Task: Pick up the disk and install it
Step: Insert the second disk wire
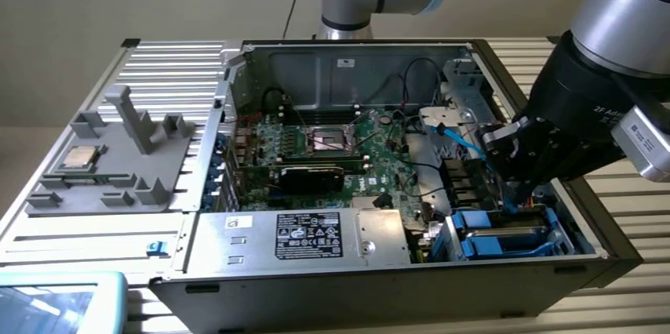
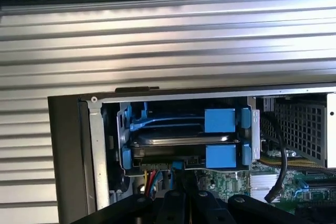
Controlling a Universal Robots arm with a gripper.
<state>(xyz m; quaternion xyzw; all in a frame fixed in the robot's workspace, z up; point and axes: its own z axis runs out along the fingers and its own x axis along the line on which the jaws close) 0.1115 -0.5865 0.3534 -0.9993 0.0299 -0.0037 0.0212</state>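
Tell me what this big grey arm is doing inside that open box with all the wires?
That is a robot arm with a gripper at its tip, like a hand. The box is an open computer case lying on a metal table. One picture is taken from beside the table. The other comes from a camera on the robot's wrist, looking into a corner of the case. There sits the disk, a flat metal drive, in a holder with blue plastic parts. The gripper, shut, is near the open top of the case by that holder. A grey tray with a small silver chip lies beside the case.
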